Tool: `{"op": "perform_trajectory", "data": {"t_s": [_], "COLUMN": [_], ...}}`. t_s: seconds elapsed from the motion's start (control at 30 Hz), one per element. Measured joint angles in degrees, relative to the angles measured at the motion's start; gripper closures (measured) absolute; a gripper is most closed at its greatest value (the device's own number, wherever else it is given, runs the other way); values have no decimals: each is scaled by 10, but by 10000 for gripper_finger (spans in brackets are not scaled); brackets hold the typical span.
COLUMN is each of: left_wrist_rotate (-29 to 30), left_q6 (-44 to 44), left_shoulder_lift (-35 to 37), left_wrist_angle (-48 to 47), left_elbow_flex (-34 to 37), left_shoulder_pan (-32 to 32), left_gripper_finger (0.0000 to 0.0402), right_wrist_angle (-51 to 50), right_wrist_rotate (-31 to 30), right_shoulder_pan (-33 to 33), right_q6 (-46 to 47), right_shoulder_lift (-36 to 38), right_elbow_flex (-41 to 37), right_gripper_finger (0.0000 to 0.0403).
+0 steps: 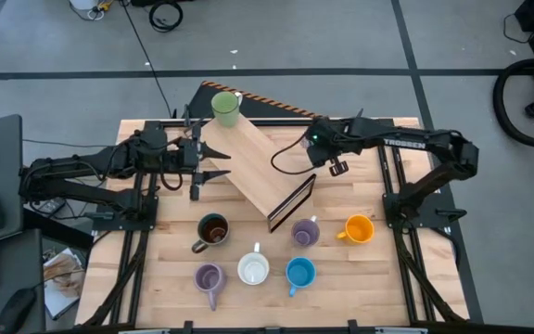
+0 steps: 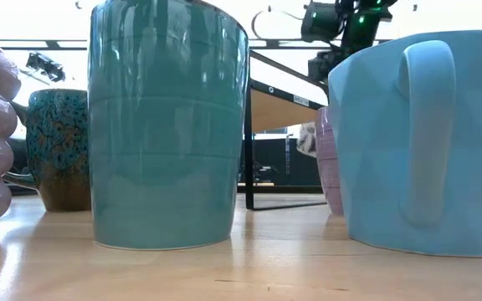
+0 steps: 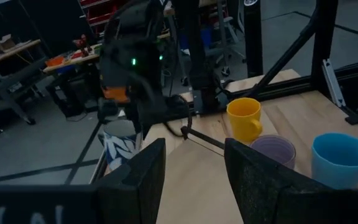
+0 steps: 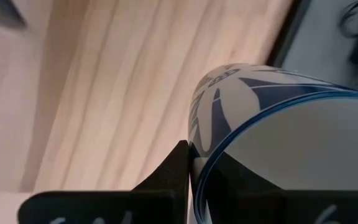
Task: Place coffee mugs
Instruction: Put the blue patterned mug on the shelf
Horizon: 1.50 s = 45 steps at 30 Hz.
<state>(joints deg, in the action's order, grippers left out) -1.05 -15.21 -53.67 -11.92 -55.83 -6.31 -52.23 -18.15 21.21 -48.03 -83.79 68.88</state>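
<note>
Desk (image 1: 378,297), front row: lavender mug (image 1: 209,277), white mug (image 1: 253,269), blue mug (image 1: 300,273).

Next row: brown mug (image 1: 212,230), 2nd lavender mug (image 1: 305,232), orange mug (image 1: 358,228).

Raised wooden shelf (image 1: 253,167), middle: right pincer (image 4: 190,163) above its right edge, pressed onto the rim of the patterned mug (image 4: 260,106), wall between the jaws, mug upright.

Left pincer (image 1: 213,163): spread, empty, at the shelf's left edge.

Far corner of shelf: green mug (image 1: 225,107), upright.

Right arm holds the mug; placing falls to it.

Mugs (image 1: 253,260) crowding front; sides seemingly free.
</note>
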Motion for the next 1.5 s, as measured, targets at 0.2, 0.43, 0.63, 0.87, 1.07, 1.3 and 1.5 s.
{"op": "perform_trajectory", "data": {"t_s": [0.2, 0.43, 0.63, 0.87, 1.07, 1.3, 1.5], "left_wrist_rotate": [0, 0, 0, 0, 0, 0, 0], "left_q6": [26, 26, 26, 40, 52, 57, 57], "left_shoulder_lift": [0, -1, -14, -27, -34, -47, -48], "left_wrist_angle": [-4, -9, -35, -53, -49, -26, -40], "left_elbow_flex": [0, 0, -1, 0, 0, -1, -1], "left_shoulder_pan": [1, 1, 0, 0, 0, 0, 0], "left_gripper_finger": [230, 230, 230, 230, 230, 230, 230], "right_wrist_angle": [27, -14, -76, -120, -136, -207, -285], "right_wrist_rotate": [-20, 16, 67, 134, 159, 135, 131], "right_shoulder_pan": [-15, -43, -94, -137, -157, -172, -169], "right_q6": [-16, 27, 61, 85, 103, 101, 104], "right_shoulder_lift": [34, 34, 33, 33, 21, -61, -127], "right_elbow_flex": [12, 101, 173, 214, 216, 294, 369], "right_gripper_finger": [365, 366, 366, 367, 368, 368, 368]}}
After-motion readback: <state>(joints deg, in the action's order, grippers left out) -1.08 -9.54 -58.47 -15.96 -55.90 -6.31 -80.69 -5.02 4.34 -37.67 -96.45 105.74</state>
